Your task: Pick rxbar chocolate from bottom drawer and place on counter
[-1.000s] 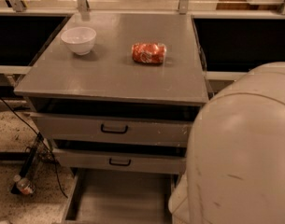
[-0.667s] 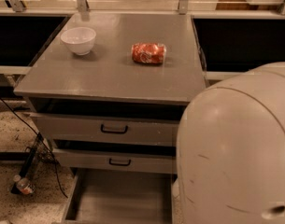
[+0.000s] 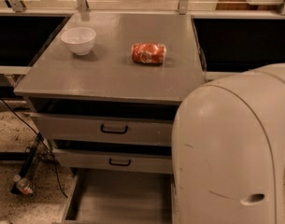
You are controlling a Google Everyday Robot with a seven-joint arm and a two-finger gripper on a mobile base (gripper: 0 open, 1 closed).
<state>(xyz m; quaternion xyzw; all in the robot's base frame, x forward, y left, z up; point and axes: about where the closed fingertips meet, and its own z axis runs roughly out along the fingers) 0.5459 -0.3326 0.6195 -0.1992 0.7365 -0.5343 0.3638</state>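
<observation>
Nearest, in front of the desk's right corner, the robot's pale arm fills the lower right and blocks everything behind it. The tool is out of sight, presumably somewhere past that shell; it is shut, but I cannot tell whether it has hold of anything. Below the desk, the bottom drawer stands pulled out; the part of its floor that shows is bare grey, and its near end is cut off by the picture's bottom edge. The rxbar cannot be seen: if it lies in the drawer, it is most likely in that hidden near part. The step in hand looks like the reach into the drawer. To do it well, the arm should come down clear of the 2 shallower drawers above, the middle one and the top one, both of which jut forward a little under the desk edge. The flat wrapper is best met from straight above, closing across its narrow width, then lifted well clear of the drawer wall. On the desk sits a red can near the middle, and a white bowl at the far left. The desk's front half is free and seems the safest spot for the rxbar.
</observation>
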